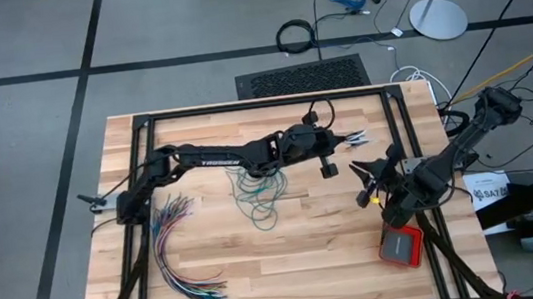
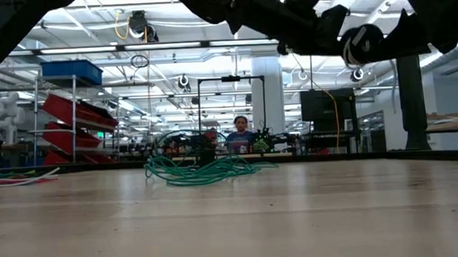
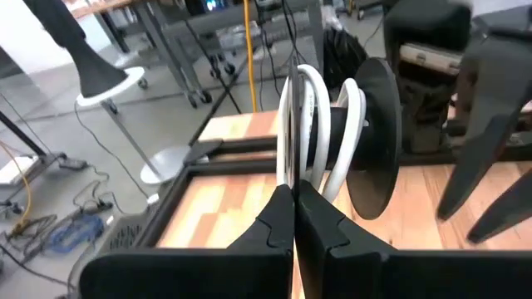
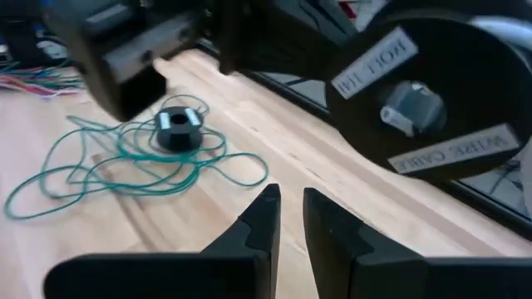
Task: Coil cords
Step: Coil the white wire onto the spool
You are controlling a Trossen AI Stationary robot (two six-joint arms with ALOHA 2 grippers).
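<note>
Inspecting the table [image 1: 288,248], we found the teal cord [image 1: 257,196] lying loose and tangled near its middle, not yet coiled. The left tool [image 3: 294,203] was raised and shut, with a white cord [image 3: 314,108] just ahead of its tips; we judged it was holding a spool [image 3: 374,137] by its rim. The right tool [image 4: 291,208] hovered slightly parted, gripping nothing, beside the wire spool [image 4: 432,100].

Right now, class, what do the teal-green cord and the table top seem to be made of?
Teal-green cord: probably plastic-jacketed wire with a smooth finish; it is thin and lies in loose, springy tangled loops.
Table top: wood, likely joined planks with a light matte finish; pale strips with grain and seams show.
</note>
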